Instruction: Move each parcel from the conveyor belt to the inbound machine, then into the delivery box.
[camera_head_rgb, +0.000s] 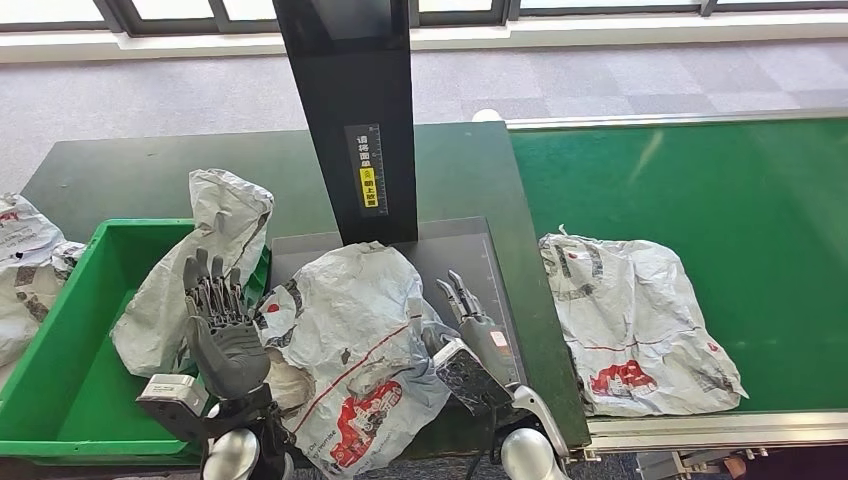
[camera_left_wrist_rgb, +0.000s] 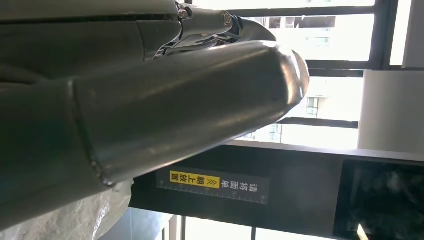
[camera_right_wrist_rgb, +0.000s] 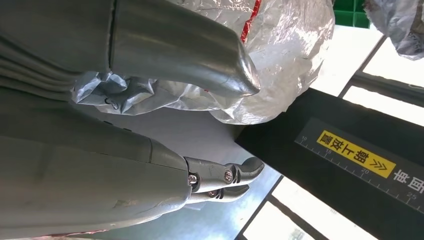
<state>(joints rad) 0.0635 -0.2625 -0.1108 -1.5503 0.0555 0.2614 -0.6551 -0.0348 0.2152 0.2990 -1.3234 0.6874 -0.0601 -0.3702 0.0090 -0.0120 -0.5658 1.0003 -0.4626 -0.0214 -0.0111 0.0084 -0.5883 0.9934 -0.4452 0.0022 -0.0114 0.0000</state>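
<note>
We see a crumpled grey plastic parcel (camera_head_rgb: 352, 350) on the dark scanner plate (camera_head_rgb: 470, 245), below the black upright post (camera_head_rgb: 350, 110). At nine o'clock sits the green plastic crate (camera_head_rgb: 60, 330), another grey parcel (camera_head_rgb: 200, 270) draped over its rim. At three o'clock, a third grey parcel (camera_head_rgb: 635, 320) lies on the green conveyor belt (camera_head_rgb: 700, 180).

Grey parcel (camera_head_rgb: 350, 350) printed red and black; green conveyor belt (camera_head_rgb: 700, 180); bright green delivery box (camera_head_rgb: 70, 340); black inbound machine (camera_head_rgb: 350, 110), yellow label (camera_head_rgb: 369, 187).

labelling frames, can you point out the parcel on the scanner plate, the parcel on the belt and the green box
parcel on the scanner plate (camera_head_rgb: 350, 340), head view, crumpled middle
parcel on the belt (camera_head_rgb: 630, 320), head view, flat centre
green box (camera_head_rgb: 60, 340), head view, bare inner floor
</note>
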